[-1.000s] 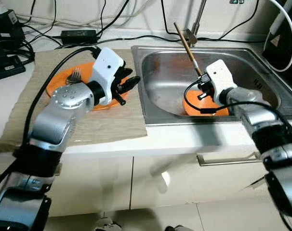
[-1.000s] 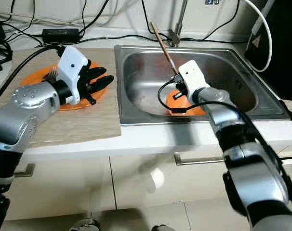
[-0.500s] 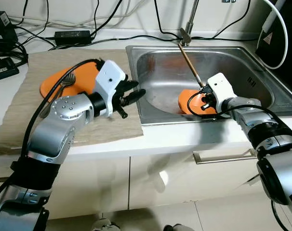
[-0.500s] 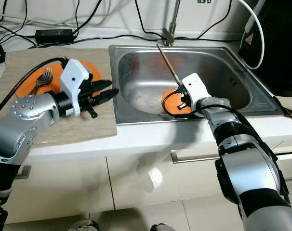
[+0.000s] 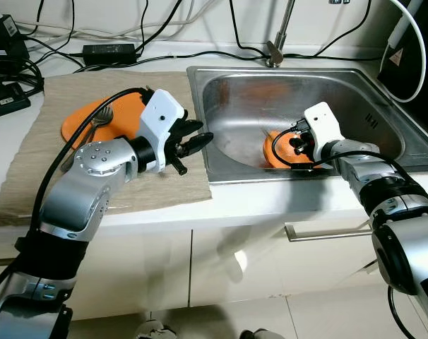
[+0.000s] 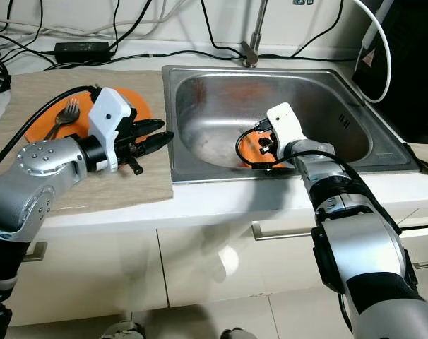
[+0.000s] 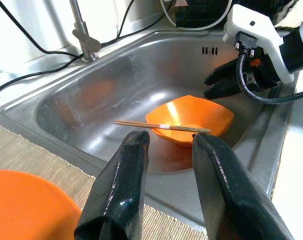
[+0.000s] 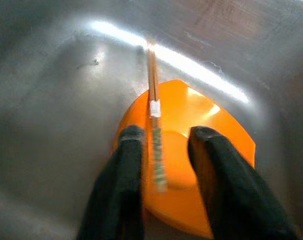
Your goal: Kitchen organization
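Chopstick (image 7: 161, 127), upright half a second ago, now lies across the orange bowl (image 7: 191, 120) in the sink (image 5: 235, 99), right gripper (image 8: 164, 150) parted above it, apparently just released; left gripper (image 7: 166, 165) hovers open beside the sink.

— Inspector: What differs from a second ago?
— Assistant: The chopstick (image 7: 161, 126). It stood steeply, leaning toward the faucet; it now lies nearly flat across the orange bowl (image 7: 191, 120), beneath the right gripper (image 8: 164, 165), whose fingers (image 8: 126, 185) stand apart on either side of it.
— Inspector: The left arm?
— Assistant: The left gripper (image 5: 193, 140) moved slightly, uncovering more of the fork (image 6: 62, 116), and now hovers toward the sink (image 5: 221, 169) edge.
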Controlling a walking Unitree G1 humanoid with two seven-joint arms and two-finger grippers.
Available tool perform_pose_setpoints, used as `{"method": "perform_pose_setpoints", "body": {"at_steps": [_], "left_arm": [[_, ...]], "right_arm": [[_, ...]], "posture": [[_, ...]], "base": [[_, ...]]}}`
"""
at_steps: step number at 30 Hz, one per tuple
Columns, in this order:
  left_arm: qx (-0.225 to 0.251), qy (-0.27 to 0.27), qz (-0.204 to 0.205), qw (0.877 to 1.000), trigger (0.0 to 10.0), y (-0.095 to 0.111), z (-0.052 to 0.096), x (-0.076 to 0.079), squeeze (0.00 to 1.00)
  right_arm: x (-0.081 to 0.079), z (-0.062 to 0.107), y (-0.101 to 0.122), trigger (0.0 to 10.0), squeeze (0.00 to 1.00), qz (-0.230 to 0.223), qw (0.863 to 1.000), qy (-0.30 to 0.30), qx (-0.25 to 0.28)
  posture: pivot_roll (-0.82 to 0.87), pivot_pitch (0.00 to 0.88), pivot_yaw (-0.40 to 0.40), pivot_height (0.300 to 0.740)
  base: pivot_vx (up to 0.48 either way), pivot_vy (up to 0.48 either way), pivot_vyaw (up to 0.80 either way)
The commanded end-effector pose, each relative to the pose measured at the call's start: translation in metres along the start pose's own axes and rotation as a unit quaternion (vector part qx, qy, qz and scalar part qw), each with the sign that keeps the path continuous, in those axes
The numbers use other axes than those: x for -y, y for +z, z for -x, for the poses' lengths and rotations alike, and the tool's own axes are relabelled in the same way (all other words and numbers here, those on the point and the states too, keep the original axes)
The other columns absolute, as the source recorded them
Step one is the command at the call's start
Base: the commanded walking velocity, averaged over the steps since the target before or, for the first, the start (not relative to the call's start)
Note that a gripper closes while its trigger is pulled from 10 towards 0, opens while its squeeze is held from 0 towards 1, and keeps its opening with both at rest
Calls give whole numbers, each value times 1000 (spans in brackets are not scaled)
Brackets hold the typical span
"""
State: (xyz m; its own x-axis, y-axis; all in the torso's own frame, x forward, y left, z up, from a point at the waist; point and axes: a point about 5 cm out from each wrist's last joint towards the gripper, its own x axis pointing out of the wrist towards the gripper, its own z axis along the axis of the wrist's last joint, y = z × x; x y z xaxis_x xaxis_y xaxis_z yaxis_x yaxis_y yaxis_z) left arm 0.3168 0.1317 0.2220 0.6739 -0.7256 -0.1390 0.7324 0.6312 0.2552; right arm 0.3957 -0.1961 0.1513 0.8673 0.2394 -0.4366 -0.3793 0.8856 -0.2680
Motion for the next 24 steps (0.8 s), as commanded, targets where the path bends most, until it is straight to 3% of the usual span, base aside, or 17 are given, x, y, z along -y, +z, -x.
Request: {"method": "perform_pose_setpoints", "body": {"at_steps": [1,5,7,11,14,18,21,22,24], "left_arm": [[1,9,-5,1000,10000,3,0,-4,0],[-26,75,20,997,10000,-2,4,-21,0],[-29,111,24,993,10000,-4,7,-29,0],[-66,233,1,970,10000,-11,23,-61,0],[-65,252,12,965,10000,-10,30,-70,0],[-74,271,-11,960,10000,-8,40,-81,0],[-62,273,-11,960,10000,-4,43,-86,0],[-61,274,-8,960,10000,-3,45,-88,1000],[-74,273,-10,959,10000,-4,48,-90,1000]], "right_arm": [[8,3,7,10000,1000,-1,1000,-9,10],[13,5,21,10000,1000,-18,998,-9,54],[13,6,29,10000,0,-39,996,-4,79],[4,8,53,10000,0,-89,979,29,183],[-3,10,58,10000,0,-90,970,42,221],[-22,19,63,10000,0,-113,953,75,272],[-31,24,60,10000,0,-114,950,82,280],[-36,27,58,10000,0,-115,949,82,283],[-40,29,53,10000,0,-110,951,71,279]], "posture": [[61,62,-71,740],[62,59,-72,740],[61,59,-74,740],[68,60,-77,740],[71,59,-77,740],[67,63,-71,740],[69,62,-70,740],[71,64,-70,740],[71,65,-70,740]], "base": [[0,0,0],[0,0,0],[0,0,0],[0,0,0],[0,0,0],[0,0,0],[0,0,0],[0,0,0],[0,0,0]]}}
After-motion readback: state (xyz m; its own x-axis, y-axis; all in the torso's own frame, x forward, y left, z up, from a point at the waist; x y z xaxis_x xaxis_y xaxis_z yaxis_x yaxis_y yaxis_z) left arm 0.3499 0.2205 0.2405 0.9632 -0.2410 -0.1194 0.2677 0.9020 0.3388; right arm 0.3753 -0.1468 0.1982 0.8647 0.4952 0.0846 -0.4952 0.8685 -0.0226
